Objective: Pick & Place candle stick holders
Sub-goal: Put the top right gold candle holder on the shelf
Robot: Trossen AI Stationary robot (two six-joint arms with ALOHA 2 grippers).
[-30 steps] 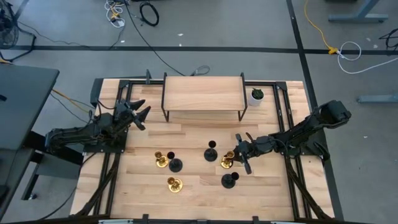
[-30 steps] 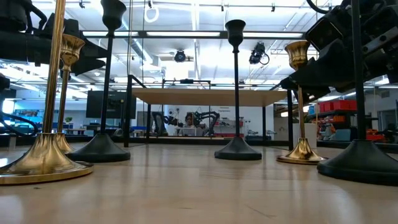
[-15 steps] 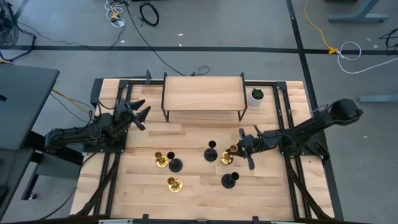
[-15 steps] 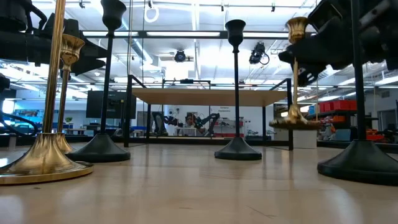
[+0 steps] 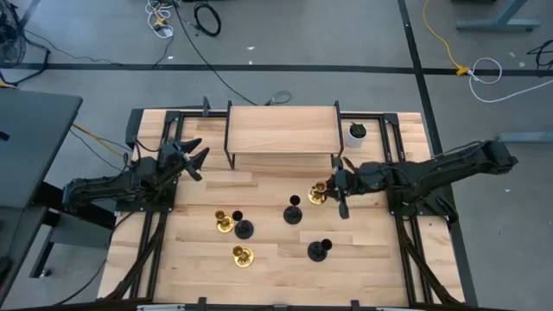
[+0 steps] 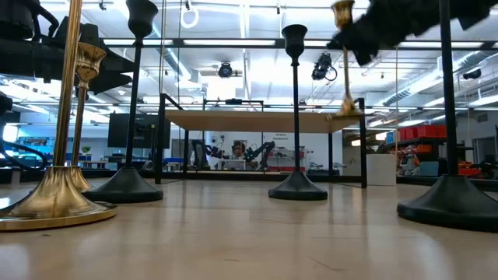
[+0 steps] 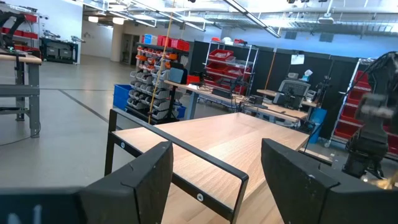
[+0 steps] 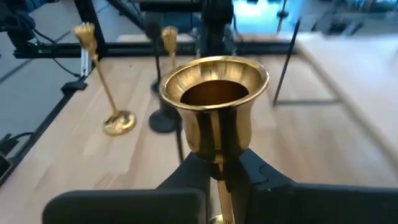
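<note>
Two dark jointed arms, matte black left claw [image 7: 214,180] with broad angular fingers, right claw [image 5: 339,193] seemingly alike

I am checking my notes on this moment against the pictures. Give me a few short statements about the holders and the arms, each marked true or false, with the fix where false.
1. The right gripper is shut on a gold holder. True.
2. That gold holder stands on the table. False: in the low view its base hangs in the air, well above the tabletop.
3. Three black holders stand on the table. True.
4. The left gripper holds a black holder. False: it is open and empty, near the table's left edge.
5. Two gold holders stand on the table. True.
</note>
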